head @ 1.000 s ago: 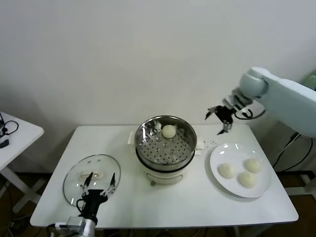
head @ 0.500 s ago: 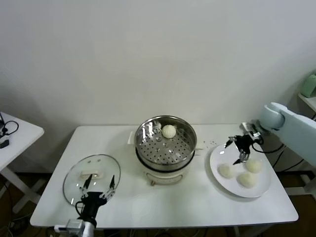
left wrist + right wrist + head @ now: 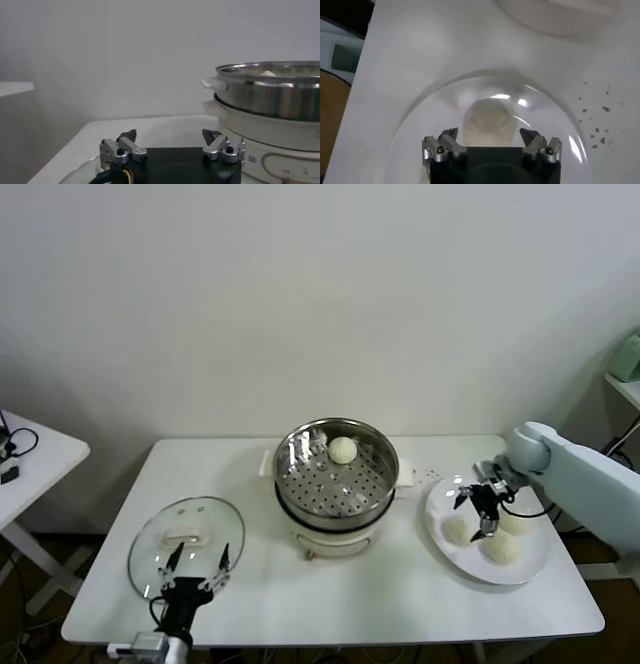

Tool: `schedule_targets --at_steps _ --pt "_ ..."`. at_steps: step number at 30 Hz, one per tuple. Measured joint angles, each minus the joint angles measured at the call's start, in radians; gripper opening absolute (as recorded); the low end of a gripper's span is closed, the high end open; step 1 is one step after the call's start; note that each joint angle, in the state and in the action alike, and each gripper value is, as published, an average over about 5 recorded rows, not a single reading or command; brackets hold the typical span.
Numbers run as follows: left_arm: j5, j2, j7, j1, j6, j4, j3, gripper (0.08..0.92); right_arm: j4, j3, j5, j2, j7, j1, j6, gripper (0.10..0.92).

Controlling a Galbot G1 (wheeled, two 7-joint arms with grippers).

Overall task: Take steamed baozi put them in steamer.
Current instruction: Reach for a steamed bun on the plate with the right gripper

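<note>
Hovering low over the plate [image 3: 530,569] at the table's right end, the right gripper [image 3: 478,506] has its jaws spread wide and empty, lined up on a bun. Three baozi [image 3: 459,530] lie on that plate, close together; the wrist view shows one bun [image 3: 488,126] centred between the open fingers [image 3: 442,145], which do not yet touch it. A fourth baozi [image 3: 342,449] already sits in the steamer [image 3: 336,469], near its far rim, on the perforated floor. The steamer stands mid-table on a cream pot.

The left gripper [image 3: 198,562] waits at the table's near left corner, above a glass lid [image 3: 170,539], jaws spread and holding nothing.

The buns look smooth, rounded and pale, and probably soft and light, so a hard squeeze would likely dent or tear the skin. A sensible hold would be across the widest part, on opposite sides, low enough that the dome cannot slip out, with only gentle pressure. Neighbouring buns sit close, so a finger could nudge one.
</note>
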Motion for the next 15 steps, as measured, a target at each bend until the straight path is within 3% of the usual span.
schedule_targets --at_steps 15 --pt "-0.001 0.000 -0.001 -0.001 0.000 0.006 -0.001 0.823 -0.050 0.044 -0.059 0.035 0.003 -0.038 0.016 0.808"
